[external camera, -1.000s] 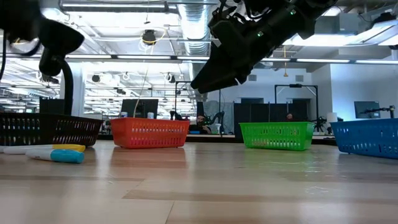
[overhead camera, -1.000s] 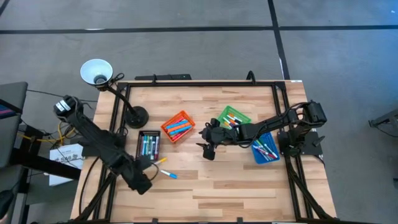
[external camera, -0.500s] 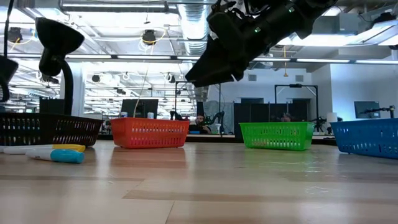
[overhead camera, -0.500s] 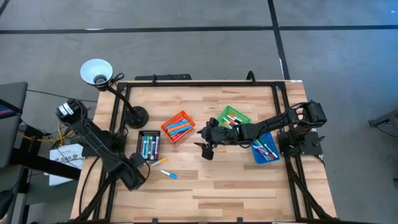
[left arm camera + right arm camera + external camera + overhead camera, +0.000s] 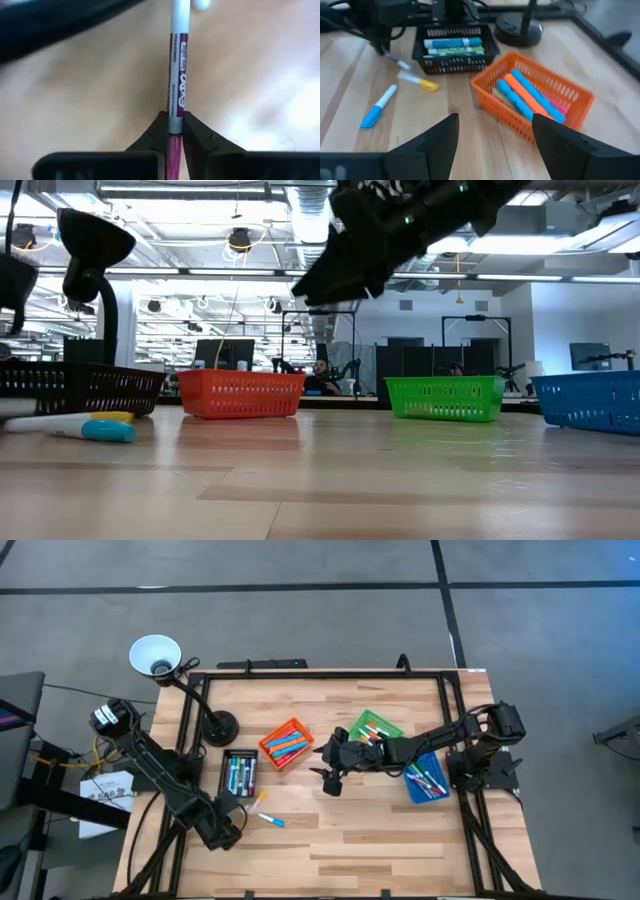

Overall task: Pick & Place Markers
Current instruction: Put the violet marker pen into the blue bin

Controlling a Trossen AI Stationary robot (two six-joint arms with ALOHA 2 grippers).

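Three markers lie on the wooden table near its near-left part. One is white with a pink label point(image 5: 176, 75), one has a yellow cap point(image 5: 258, 798), one a blue cap point(image 5: 272, 820). My left gripper point(image 5: 226, 830) stands over the pink-labelled one, pointing down, shut on it. My right gripper point(image 5: 330, 780) hangs open above the table's middle with nothing between its fingers. More markers lie in the black point(image 5: 239, 773), orange point(image 5: 286, 742), green point(image 5: 376, 729) and blue point(image 5: 428, 778) bins. My left gripper pinches the marker's barrel point(image 5: 175, 112) between its two fingertips point(image 5: 159, 131), at the pink stretch toward one end. The fingers come from above, pointing down, one on each side of the barrel. The marker looks level against the wood; whether it is lifted I cannot tell.
A desk lamp point(image 5: 155, 655) stands on its round base point(image 5: 219, 727) at the far left. A black frame point(image 5: 320, 672) runs around the table. Bare wood point(image 5: 380, 840) stretches along the near edge.
My left gripper has gone down toward the table at the near left, beside the loose markers, and its arm has swung slightly toward the left edge. The yellow-capped marker has turned; the blue-capped marker and bins have stayed in place.
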